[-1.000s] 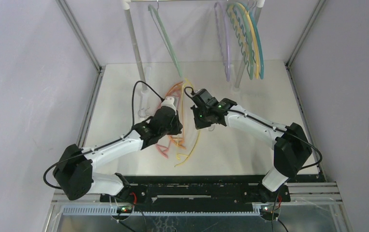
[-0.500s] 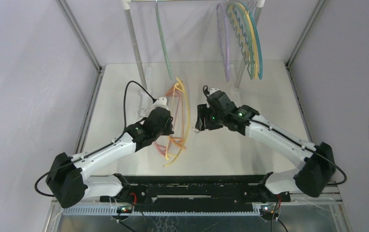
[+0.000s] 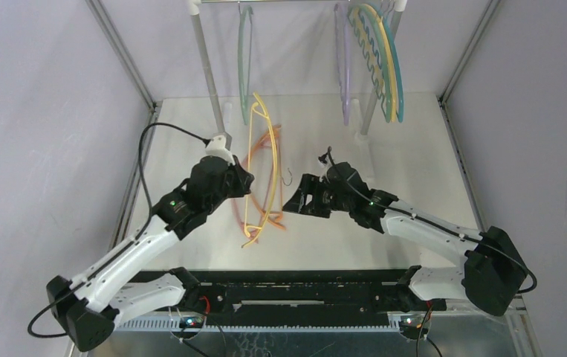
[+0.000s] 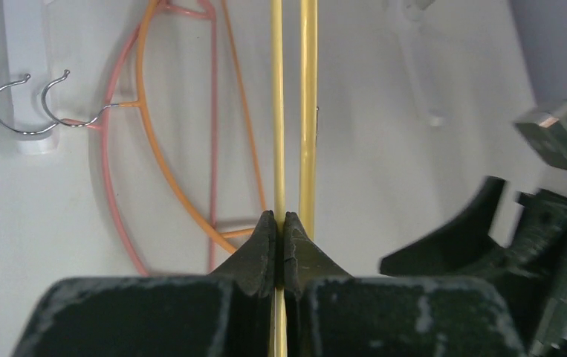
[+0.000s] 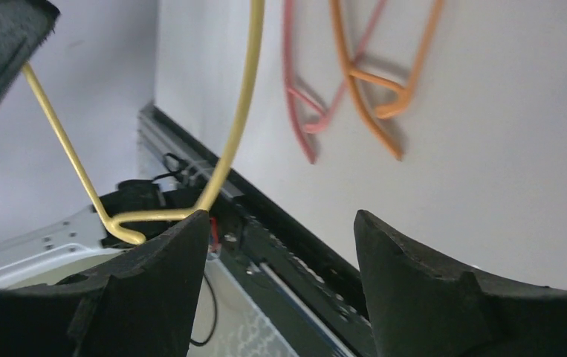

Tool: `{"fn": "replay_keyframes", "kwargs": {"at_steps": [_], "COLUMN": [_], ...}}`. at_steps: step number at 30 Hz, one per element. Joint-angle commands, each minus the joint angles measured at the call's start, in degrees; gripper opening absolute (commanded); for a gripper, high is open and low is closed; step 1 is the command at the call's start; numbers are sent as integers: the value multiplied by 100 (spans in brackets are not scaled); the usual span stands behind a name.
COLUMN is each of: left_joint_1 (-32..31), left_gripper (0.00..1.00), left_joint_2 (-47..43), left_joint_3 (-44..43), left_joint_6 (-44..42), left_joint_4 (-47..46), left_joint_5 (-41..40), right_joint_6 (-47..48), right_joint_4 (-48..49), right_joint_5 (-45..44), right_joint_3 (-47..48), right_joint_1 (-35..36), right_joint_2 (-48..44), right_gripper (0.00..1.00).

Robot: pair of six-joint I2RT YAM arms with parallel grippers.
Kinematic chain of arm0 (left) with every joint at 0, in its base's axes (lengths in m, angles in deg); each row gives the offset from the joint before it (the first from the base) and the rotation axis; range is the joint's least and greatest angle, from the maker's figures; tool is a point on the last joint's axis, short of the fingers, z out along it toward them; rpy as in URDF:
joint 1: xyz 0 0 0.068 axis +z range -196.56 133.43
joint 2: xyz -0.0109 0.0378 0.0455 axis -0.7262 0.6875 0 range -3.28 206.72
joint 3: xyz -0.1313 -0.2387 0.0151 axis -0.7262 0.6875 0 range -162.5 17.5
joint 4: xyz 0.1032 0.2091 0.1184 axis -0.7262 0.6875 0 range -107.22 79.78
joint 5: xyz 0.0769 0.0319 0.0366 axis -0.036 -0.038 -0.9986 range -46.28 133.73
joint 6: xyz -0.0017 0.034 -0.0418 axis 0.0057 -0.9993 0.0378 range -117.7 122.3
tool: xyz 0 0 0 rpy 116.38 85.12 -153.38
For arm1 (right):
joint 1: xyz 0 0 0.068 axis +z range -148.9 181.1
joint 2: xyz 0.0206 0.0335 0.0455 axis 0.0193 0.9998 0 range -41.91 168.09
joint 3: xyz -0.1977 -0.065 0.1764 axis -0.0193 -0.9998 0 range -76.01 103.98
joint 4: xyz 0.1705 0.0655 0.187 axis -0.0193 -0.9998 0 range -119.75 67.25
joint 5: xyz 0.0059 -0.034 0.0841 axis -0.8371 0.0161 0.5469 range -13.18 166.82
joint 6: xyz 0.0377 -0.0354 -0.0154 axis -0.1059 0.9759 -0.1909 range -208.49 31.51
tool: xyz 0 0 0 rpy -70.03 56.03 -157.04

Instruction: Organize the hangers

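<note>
Left wrist view: the left gripper (image 4: pixel 280 222) is clenched on the yellow hanger (image 4: pixel 308 111). A pink hanger (image 4: pixel 212 89) and an orange hanger (image 4: pixel 163 171) lie on the table (image 4: pixel 414 186) at 10 o'clock. The right gripper (image 5: pixel 280 219), at 3 o'clock, is spread wide; from above, other hangers (image 3: pixel 388 67) hang at 12 o'clock.

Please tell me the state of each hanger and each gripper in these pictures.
yellow hanger: held aloft
left gripper: shut on yellow hanger
right gripper: open, empty
orange hanger: on table
pink hanger: on table
green hanger: hanging on rail
lilac hanger: hanging on rail
</note>
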Motion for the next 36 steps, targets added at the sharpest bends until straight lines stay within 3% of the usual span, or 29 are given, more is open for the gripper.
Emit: {"fn": "replay_keyframes", "kwargs": {"at_steps": [1, 11, 20, 31, 36], "left_joint_1": [37, 66, 127, 176, 184], "left_gripper": [0, 0, 0, 0, 0], "left_joint_2": [-561, -1339, -1584, -1986, -2050], "left_joint_3": [-212, -39, -64, 119, 182], "left_joint_6": [215, 344, 451, 976, 1007], "left_joint_4": [84, 171, -375, -986, -1031], "left_joint_5": [249, 65, 37, -6, 19], "right_joint_6": [-794, -1606, -1738, -2237, -2676], "right_joint_4": [1884, 3866, 4397, 6206, 7206], "right_joint_5": [439, 613, 492, 765, 753], "right_joint_3": [-43, -200, -330, -545, -593], "right_joint_1": [139, 527, 951, 1075, 1137], "right_joint_2": [173, 800, 1001, 1586, 2026], "right_gripper": [78, 76, 75, 74, 65]}}
